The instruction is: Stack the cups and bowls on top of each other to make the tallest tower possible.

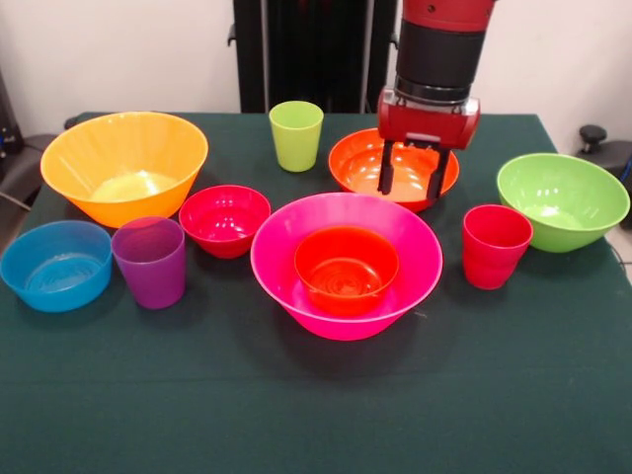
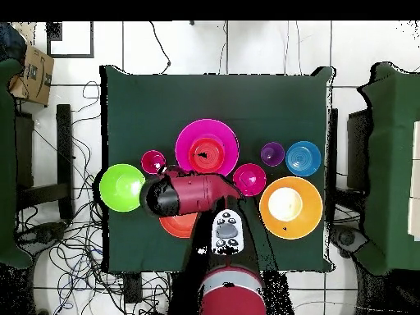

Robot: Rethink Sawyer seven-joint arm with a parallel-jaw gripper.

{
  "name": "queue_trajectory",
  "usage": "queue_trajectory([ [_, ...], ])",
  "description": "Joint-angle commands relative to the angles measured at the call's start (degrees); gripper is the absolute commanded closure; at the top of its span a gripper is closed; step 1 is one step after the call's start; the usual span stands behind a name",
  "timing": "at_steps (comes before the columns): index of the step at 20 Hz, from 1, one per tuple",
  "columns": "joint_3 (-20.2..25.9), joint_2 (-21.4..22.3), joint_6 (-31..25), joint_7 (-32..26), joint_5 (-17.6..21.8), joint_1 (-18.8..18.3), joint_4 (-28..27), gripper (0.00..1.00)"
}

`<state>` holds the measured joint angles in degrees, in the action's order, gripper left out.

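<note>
While the tower [image 1: 346, 265] counts only two pieces, a small orange bowl [image 1: 347, 269] nested in the pink bowl [image 1: 296, 259] mid-worktop [image 1: 316, 415], eight remain loose. Tool [image 1: 412, 170]: fingers spread, holding nothing, poised between the pink bowl and the red cup [image 1: 357, 164].

Your arm [image 1: 439, 49] drops in from above, wrist vertical, black collar over red gripper [image 1: 411, 176] block. Two dark fingers [image 1: 386, 168] point straight down, jaws parted with clear gap, nothing held. From overhead, your arm [image 2: 193, 194] lies level across tabletop, elbow bent, black end cap leading.
</note>
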<state>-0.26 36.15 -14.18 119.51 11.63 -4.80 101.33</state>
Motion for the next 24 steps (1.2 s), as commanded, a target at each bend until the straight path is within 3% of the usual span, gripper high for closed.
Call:
queue_trajectory([
  [1,1.8,2.2,-3.3,7.9,-2.8,1.5,3.1,0.00],
  [18,-1.1,0.3,2.5,10.7,-4.7,6.7,8.1,0.00],
  [24,0.1,0.1,0.1,8.7,-5.4,5.9,8.9,0.00],
])
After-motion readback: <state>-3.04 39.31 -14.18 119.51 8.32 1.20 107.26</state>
